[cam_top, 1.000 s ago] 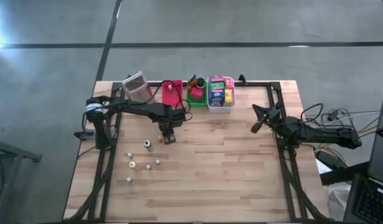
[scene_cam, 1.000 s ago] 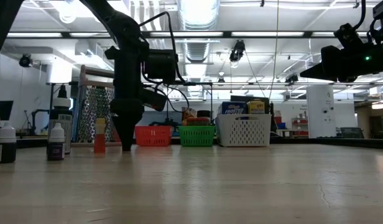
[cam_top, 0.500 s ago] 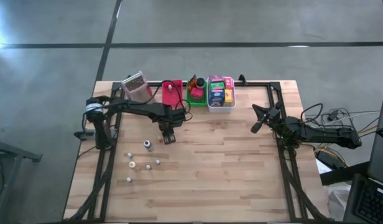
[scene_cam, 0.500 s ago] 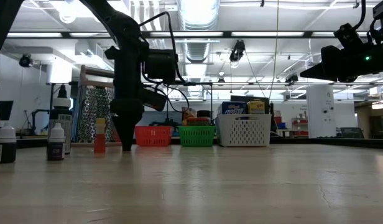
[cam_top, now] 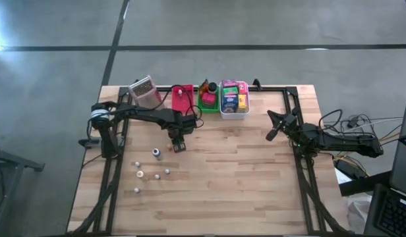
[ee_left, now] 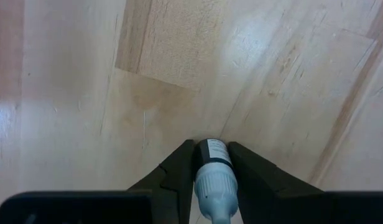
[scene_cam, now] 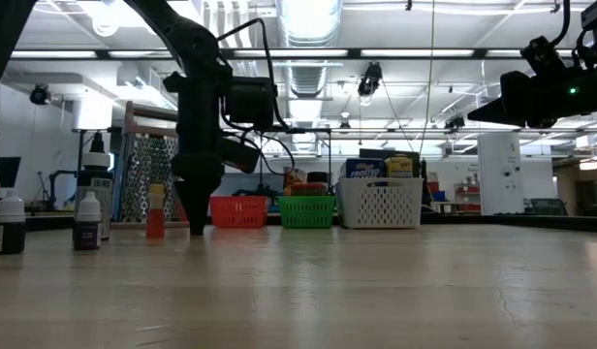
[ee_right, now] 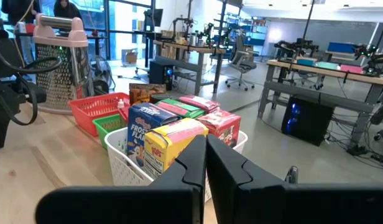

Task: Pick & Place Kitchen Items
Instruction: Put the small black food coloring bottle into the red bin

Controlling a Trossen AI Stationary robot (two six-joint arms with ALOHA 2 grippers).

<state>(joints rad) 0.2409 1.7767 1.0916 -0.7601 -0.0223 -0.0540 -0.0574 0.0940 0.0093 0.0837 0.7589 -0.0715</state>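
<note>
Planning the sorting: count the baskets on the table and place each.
3, in a row at the table's far edge: red basket leftmost, green basket middle, white basket rightmost. None seems hidden.

The left gripper (scene_cam: 196, 225) is pointing down at the table (scene_cam: 357, 281), beside an orange bottle (scene_cam: 156, 213), with three baskets (scene_cam: 307, 210) standing behind.
</note>
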